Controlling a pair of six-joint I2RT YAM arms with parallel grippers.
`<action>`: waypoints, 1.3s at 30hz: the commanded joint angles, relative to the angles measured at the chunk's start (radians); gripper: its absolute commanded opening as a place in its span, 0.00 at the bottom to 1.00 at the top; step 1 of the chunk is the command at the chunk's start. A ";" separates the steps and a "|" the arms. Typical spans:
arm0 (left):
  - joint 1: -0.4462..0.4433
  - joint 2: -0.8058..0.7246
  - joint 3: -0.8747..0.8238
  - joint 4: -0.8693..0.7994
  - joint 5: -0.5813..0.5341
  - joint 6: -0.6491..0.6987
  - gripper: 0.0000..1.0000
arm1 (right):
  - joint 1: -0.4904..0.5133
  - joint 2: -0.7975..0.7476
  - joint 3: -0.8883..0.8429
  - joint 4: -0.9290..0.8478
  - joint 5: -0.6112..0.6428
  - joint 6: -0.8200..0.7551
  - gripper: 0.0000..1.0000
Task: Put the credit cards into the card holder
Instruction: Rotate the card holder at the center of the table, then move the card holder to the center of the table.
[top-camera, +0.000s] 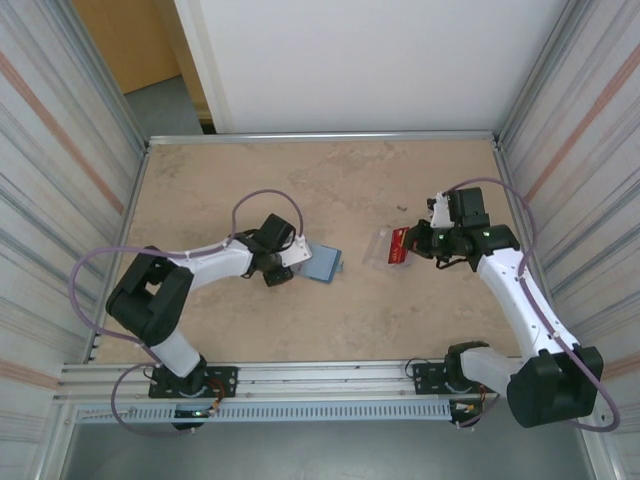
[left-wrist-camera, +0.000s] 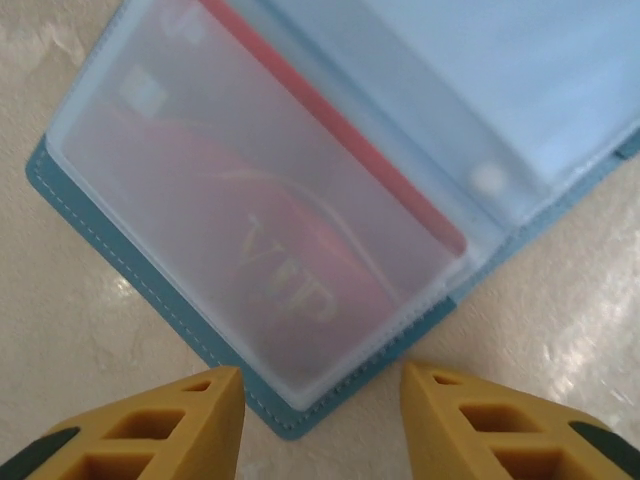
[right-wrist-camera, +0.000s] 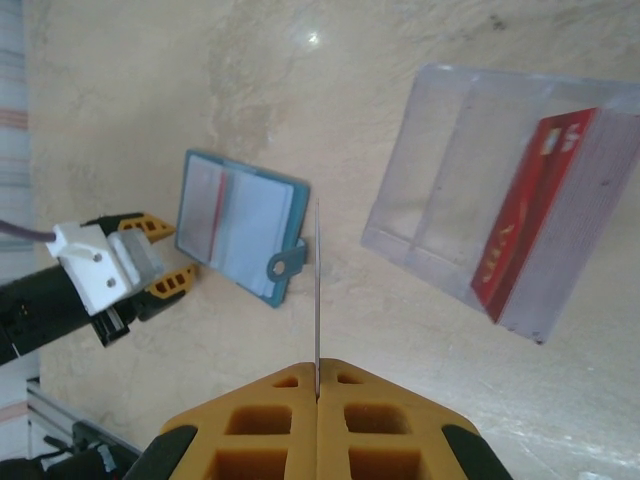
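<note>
Card holder (top-camera: 322, 263) lies open on the table (top-camera: 350, 320), mid-left; one red card (left-wrist-camera: 330, 140) already sits behind its frosted pocket. Remaining credit cards (right-wrist-camera: 530, 225) stacked in the clear case (right-wrist-camera: 440, 200), well apart to the right.

Risk — the card in the right end effector (right-wrist-camera: 317, 385) is thin and pinched edge-on; a tilted approach could jam it against the pocket lip or push the light wallet away, since nothing pins it.

Right end effector: clamped shut on a single card (right-wrist-camera: 317, 290). Left end effector (left-wrist-camera: 320, 400): fingers partly spread, just beside the wallet's near corner — holding nothing
</note>
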 joint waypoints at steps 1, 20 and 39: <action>0.000 -0.069 0.062 -0.145 0.125 0.016 0.46 | 0.062 0.026 -0.009 0.079 -0.019 0.030 0.00; 0.225 0.160 0.283 -0.208 0.266 -0.322 0.20 | 0.361 0.443 0.159 0.293 0.031 0.112 0.00; 0.120 0.030 0.153 -0.202 0.221 -0.265 0.21 | 0.404 0.567 0.193 0.336 0.009 0.121 0.00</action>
